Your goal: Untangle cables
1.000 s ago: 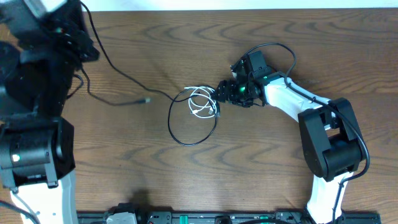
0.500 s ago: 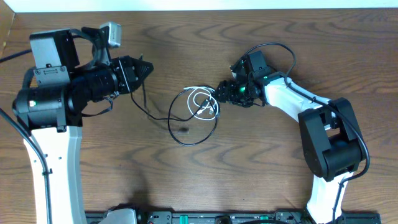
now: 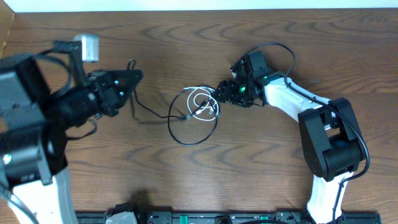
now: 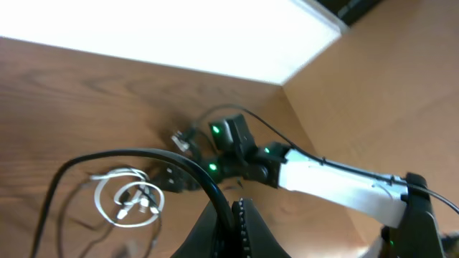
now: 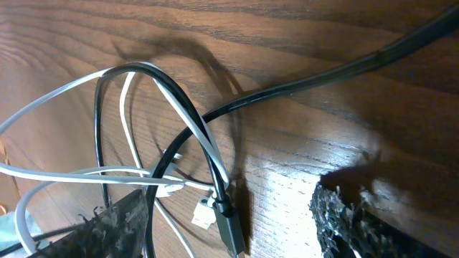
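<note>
Looking from overhead, I see the cables in the middle of the table (image 3: pixel 249 180). A white cable (image 3: pixel 200 99) is coiled small and lies inside the upper part of a wider black loop (image 3: pixel 186 142). A thin black cable (image 3: pixel 152 114) leaves this bundle to the left. Its long axis goes diagonally across the table, up to the left gripper (image 3: pixel 138 76).

Overhead does not show me that gripper's fingers well, but the left wrist view does. The two fingers (image 4: pixel 244 222) are pressed together with the black cable clamped between them. From there the cable arches up and over to the left, then drops toward the white cable.

The right gripper (image 3: pixel 218 93) is at the right edge of the bundle, and overhead hides its fingers too. In the right wrist view its fingers (image 5: pixel 115 222) stand well apart, low at the table, and grip nothing. Between them lies a black plug (image 5: pixel 228 228), its long axis pointing toward the wrist camera, just beside a small white plug (image 5: pixel 206 213). This view shows white and black strands crossing over one another, where overhead gives only a knot. Whether the held cable and the black loop are one cord, I cannot tell.
</note>
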